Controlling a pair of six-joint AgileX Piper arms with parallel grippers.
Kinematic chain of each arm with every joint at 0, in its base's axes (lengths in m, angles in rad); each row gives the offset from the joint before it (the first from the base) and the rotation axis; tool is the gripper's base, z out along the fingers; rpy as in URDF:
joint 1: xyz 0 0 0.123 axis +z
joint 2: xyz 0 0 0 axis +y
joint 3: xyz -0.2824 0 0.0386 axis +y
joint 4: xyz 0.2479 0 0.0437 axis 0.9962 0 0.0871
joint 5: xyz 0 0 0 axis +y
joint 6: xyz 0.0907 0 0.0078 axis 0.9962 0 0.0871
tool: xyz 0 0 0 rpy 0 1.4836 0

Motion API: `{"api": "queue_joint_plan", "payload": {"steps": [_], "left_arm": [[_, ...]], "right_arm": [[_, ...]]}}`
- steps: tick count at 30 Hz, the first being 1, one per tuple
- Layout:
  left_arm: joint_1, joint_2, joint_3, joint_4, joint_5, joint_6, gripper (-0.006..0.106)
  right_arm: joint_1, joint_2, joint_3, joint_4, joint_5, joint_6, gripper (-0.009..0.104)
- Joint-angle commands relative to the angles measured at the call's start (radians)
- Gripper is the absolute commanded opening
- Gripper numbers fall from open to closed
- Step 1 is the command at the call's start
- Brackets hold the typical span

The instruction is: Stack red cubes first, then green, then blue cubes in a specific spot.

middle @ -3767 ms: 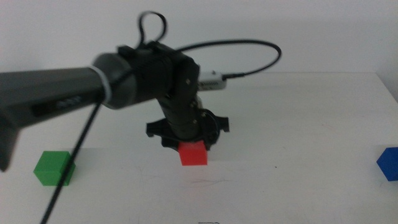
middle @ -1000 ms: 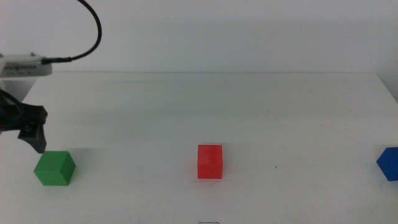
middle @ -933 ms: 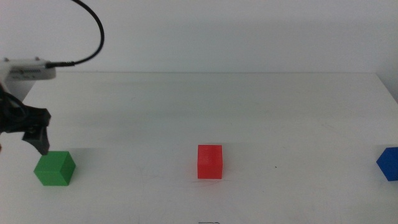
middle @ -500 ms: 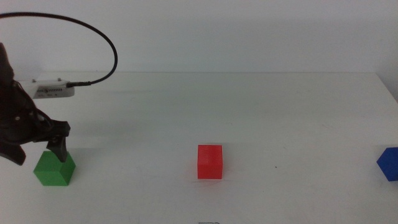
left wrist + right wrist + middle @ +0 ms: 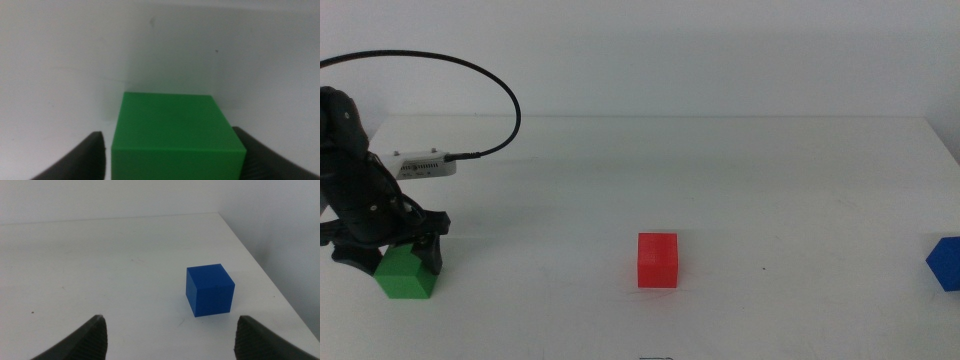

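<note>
Left tool astride green, seemingly unlabelled.

left gripper astride left cube, others rightward

A plain white matte tabletop is seen filling most of the middle view, its far edge met by a pale, bare grey-white wall. The desk's right edge is seen cutting diagonally at the far right, with a grey area beyond it. Soft, even light is cast across the surface, and only faint shadows are laid on it. A few tiny dark specks are scattered on the white top
</note>
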Motion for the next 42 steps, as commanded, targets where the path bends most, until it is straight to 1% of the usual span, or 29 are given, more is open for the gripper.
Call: {"api": "queue_joint_plan", "payload": {"steps": [1,3,5,7,8,10,15,19,23,29,35,42], "left_arm": [[0.000,-0.045,-0.025,-0.021,0.001,0.003,0.068],[0.000,-0.050,-0.039,-0.037,0.037,-0.022,0.057],[-0.002,-0.061,-0.062,-0.039,0.079,-0.082,0.044],[-0.018,-0.082,-0.079,-0.041,0.101,-0.138,0.034],[-0.032,-0.097,-0.087,-0.039,0.108,-0.161,0.030],[-0.070,-0.128,-0.106,-0.030,0.124,-0.197,0.026],[-0.202,-0.161,-0.211,0.009,0.230,-0.338,0.025],[-0.350,-0.154,-0.309,0.057,0.285,-0.468,0.025],[-0.493,-0.117,-0.378,0.059,0.309,-0.575,0.025],[-0.649,-0.033,-0.486,0.056,0.327,-0.654,0.025],[-0.733,0.069,-0.590,0.056,0.352,-0.675,0.025],[-0.762,0.127,-0.631,0.038,0.351,-0.701,0.025]], "right_arm": [[-0.005,-0.014,-0.018,-0.013,-0.078,-0.011,0.065],[-0.005,-0.014,-0.018,-0.013,-0.078,-0.011,0.065],[-0.005,-0.014,-0.018,-0.013,-0.078,-0.011,0.065],[-0.005,-0.014,-0.018,-0.013,-0.078,-0.011,0.065],[-0.005,-0.014,-0.018,-0.013,-0.078,-0.011,0.065],[-0.005,-0.014,-0.018,-0.013,-0.078,-0.011,0.065],[-0.005,-0.014,-0.018,-0.013,-0.078,-0.011,0.065],[-0.005,-0.014,-0.018,-0.013,-0.078,-0.011,0.065],[-0.005,-0.014,-0.018,-0.013,-0.078,-0.011,0.065],[-0.005,-0.014,-0.018,-0.013,-0.078,-0.011,0.065],[-0.005,-0.014,-0.018,-0.013,-0.078,-0.011,0.065],[-0.005,-0.014,-0.018,-0.013,-0.078,-0.011,0.065]]}}
